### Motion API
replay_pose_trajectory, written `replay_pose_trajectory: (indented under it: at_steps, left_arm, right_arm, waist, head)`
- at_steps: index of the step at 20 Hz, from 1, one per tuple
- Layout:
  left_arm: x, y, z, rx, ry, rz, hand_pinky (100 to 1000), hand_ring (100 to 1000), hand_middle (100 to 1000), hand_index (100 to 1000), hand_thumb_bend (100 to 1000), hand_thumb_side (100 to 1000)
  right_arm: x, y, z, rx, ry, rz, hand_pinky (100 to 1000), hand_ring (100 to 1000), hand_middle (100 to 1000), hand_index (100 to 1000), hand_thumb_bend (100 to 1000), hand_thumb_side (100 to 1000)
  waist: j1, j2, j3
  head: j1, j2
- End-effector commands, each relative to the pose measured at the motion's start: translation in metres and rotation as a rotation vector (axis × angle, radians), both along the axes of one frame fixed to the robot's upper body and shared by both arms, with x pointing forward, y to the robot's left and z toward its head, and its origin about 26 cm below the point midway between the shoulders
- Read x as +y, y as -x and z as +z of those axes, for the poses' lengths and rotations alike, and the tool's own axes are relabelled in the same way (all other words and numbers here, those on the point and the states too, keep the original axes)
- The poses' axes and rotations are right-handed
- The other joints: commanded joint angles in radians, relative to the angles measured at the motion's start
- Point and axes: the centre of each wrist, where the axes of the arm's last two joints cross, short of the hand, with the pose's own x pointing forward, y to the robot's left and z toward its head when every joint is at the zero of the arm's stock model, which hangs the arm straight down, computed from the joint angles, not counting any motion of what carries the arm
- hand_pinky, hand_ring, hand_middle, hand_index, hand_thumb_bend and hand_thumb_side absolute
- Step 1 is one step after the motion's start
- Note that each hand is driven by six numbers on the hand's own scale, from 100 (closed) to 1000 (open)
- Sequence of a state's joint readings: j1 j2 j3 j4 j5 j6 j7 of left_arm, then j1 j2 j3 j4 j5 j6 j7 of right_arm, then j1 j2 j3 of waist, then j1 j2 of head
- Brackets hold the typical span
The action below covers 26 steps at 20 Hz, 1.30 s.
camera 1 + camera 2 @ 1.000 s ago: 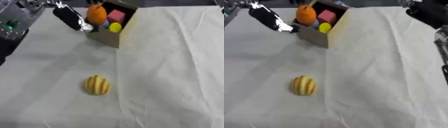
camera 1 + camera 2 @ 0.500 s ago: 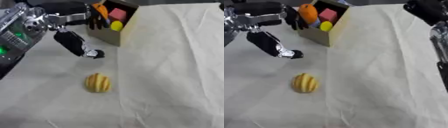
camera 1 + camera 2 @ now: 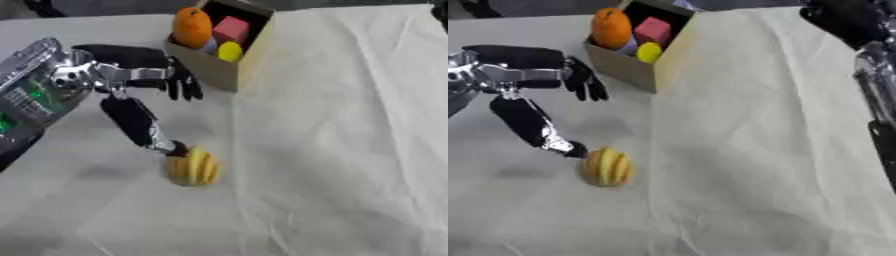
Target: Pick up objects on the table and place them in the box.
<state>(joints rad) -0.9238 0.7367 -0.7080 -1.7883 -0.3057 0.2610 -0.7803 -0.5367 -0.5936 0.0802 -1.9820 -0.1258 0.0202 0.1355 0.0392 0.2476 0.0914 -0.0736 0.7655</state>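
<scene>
Left hand (image 3: 162, 82) is spread, nothing held, its thumb tip still above the striped yellow object (image 3: 193, 167) at the table's 7 o'clock; it could be nudged away. Right-eye view: the box (image 3: 636, 70) sits at 11 o'clock.

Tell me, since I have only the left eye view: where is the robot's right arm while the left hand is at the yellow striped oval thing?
Observer: The right eye view shows it. The right arm comes in at the upper right corner and runs down the right edge, far from the yellow striped oval thing.
Operator: Is its hand over the open cardboard box?
Observer: No. The arm's black end lies to the right of the open cardboard box, apart from it. I cannot tell whether that end is the hand.
</scene>
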Motion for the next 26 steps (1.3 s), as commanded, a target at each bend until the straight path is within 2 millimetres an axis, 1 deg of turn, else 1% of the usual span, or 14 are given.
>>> replay_pose_trajectory:
  at_steps: [1, 6, 10, 14, 19, 23, 26]
  left_arm:
    - [0.007, 0.004, 0.005, -0.023, -0.035, -0.004, 779, 729, 711, 821, 625, 350]
    - [0.01, 0.006, -0.004, -0.041, -0.021, 0.0, 770, 712, 682, 803, 643, 369]
    - [0.01, 0.005, -0.011, -0.112, 0.009, 0.018, 759, 696, 659, 785, 650, 366]
    - [0.012, -0.004, -0.026, -0.203, 0.036, 0.059, 751, 684, 643, 771, 634, 385]
    - [0.012, -0.013, -0.044, -0.25, 0.067, 0.072, 748, 683, 645, 778, 620, 378]
    - [0.01, -0.014, -0.05, -0.254, 0.086, 0.062, 745, 680, 644, 783, 613, 376]
    - [0.007, -0.011, -0.048, -0.238, 0.103, 0.042, 742, 678, 646, 784, 600, 365]
  right_arm:
    - [0.001, 0.004, 0.01, -0.041, 0.001, 0.004, 930, 701, 654, 797, 100, 564]
    - [0.001, 0.004, 0.011, -0.046, -0.004, 0.003, 930, 700, 654, 798, 100, 563]
    - [0.001, 0.004, 0.011, -0.046, -0.007, 0.006, 930, 700, 654, 797, 100, 564]
    - [0.001, 0.004, 0.012, -0.048, -0.01, 0.005, 930, 700, 654, 797, 100, 563]
    - [0.001, 0.004, 0.012, -0.052, -0.014, 0.002, 930, 700, 653, 797, 100, 563]
    - [0.001, 0.004, 0.013, -0.053, -0.016, 0.001, 930, 700, 653, 797, 100, 564]
    - [0.001, 0.004, 0.013, -0.053, -0.017, 0.0, 930, 700, 653, 797, 100, 564]
  waist:
    - [-0.005, -0.014, -0.002]
    - [-0.014, -0.011, -0.003]
    - [-0.018, -0.009, -0.001]
    - [-0.024, -0.007, -0.002]
    - [-0.027, -0.003, -0.004]
    - [-0.028, 0.0, -0.004]
    - [-0.028, 0.001, -0.005]
  head:
    - [-0.009, 0.004]
    - [-0.009, 0.004]
    - [-0.007, 0.004]
    - [-0.003, 0.004]
    - [-0.003, 0.004]
    - [-0.003, 0.004]
    - [-0.005, 0.004]
